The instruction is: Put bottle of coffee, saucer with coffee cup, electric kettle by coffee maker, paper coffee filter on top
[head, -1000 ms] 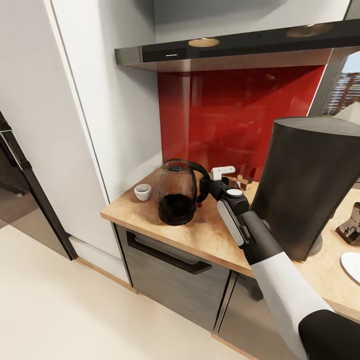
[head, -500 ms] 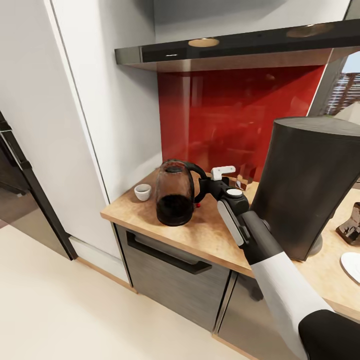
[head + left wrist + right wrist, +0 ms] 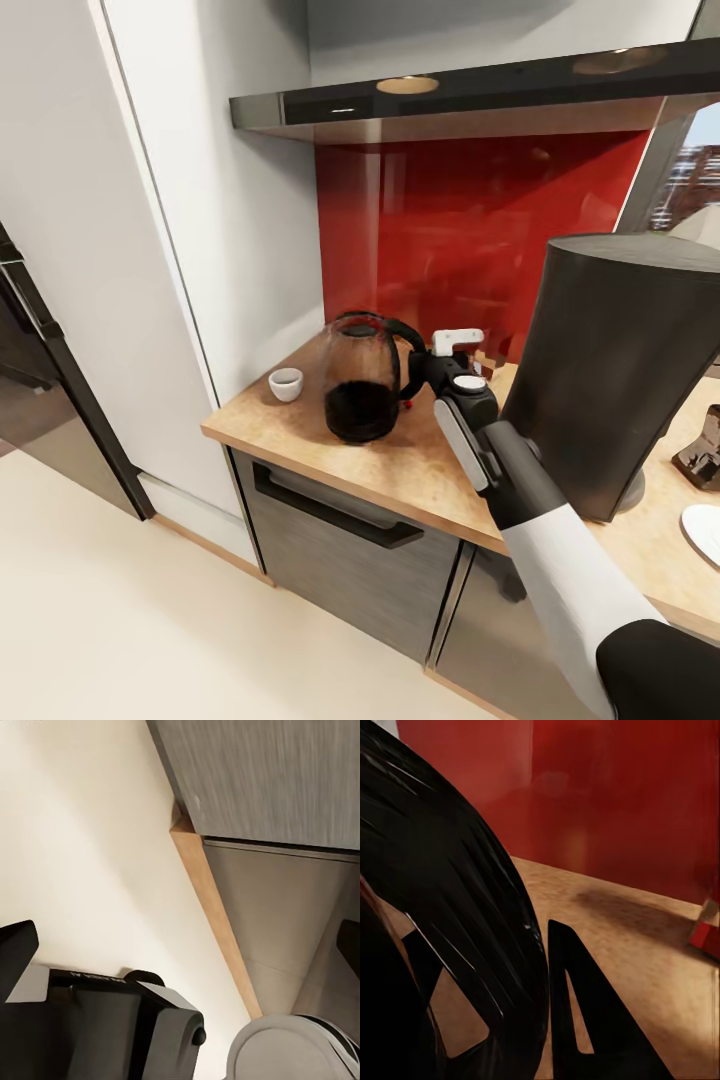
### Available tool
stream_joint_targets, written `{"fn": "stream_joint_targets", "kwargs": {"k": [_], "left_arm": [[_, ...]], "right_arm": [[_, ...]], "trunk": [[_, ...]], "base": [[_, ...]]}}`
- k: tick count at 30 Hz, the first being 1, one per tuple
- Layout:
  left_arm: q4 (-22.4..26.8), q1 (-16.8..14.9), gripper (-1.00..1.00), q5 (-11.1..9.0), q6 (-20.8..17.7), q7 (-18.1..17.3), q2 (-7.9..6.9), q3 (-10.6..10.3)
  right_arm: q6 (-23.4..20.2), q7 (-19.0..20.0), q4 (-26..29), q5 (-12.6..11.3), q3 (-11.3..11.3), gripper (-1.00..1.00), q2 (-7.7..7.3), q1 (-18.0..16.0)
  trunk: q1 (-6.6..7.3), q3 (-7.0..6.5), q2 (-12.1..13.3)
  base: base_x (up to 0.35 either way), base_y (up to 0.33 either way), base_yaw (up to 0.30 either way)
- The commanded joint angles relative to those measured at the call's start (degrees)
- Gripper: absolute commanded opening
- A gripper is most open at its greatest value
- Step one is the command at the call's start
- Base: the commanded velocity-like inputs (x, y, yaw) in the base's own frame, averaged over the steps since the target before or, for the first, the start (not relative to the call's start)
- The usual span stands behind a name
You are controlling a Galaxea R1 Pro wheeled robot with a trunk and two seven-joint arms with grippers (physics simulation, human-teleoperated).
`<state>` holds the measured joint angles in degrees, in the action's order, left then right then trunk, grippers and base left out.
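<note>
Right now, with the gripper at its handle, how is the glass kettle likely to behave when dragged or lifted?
The electric kettle is tall on a narrow black base, so a sideways pull at the looped handle may tip it. Held off-centre by the right gripper, it would probably swing. Its glass body looks fragile.

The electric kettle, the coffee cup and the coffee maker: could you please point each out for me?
electric kettle (image 3: 361,385): head view, on its glass body.
coffee cup (image 3: 286,384): head view, on its white side.
coffee maker (image 3: 610,370): head view, on its dark grey body.
</note>
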<state>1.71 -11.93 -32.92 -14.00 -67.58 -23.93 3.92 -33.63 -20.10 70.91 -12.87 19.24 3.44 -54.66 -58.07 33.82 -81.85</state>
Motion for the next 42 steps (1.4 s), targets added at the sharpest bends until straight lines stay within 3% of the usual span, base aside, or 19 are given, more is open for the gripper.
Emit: {"fn": "stream_joint_targets", "kwargs": {"k": [1,6,14,24,42], "left_arm": [[0.0,0.0,1.00,0.2,-0.6,-0.2,0.00,0.4],[0.0,0.0,1.00,0.2,-0.6,-0.2,0.02,0.4],[0.0,0.0,1.00,0.2,-0.6,-0.2,0.04,0.4],[0.0,0.0,1.00,0.2,-0.6,-0.2,0.11,0.4],[0.0,0.0,1.00,0.2,-0.6,-0.2,0.13,0.4]], "right_arm": [[-0.3,-0.9,0.5,-0.6,0.1,-1.00,-0.02,-0.1],[-0.5,-1.5,1.5,-0.6,0.1,-1.00,0.05,-0.7],[-0.8,-1.8,1.7,-0.5,0.1,-1.00,1.45,-1.2],[-0.7,-1.9,1.7,-0.5,0.1,-1.00,1.57,-1.2],[-0.7,-2.0,1.7,-0.6,0.1,-1.00,1.59,-1.2]], "trunk": [[0.00,0.06,0.0],[0.00,0.06,0.0],[0.00,0.06,0.0],[0.00,0.06,0.0],[0.00,0.06,0.0]], "base": [[0.000,0.000,0.000],[0.000,0.000,0.000],[0.000,0.000,0.000],[0.000,0.126,-0.009],[0.034,0.065,-0.148]]}}
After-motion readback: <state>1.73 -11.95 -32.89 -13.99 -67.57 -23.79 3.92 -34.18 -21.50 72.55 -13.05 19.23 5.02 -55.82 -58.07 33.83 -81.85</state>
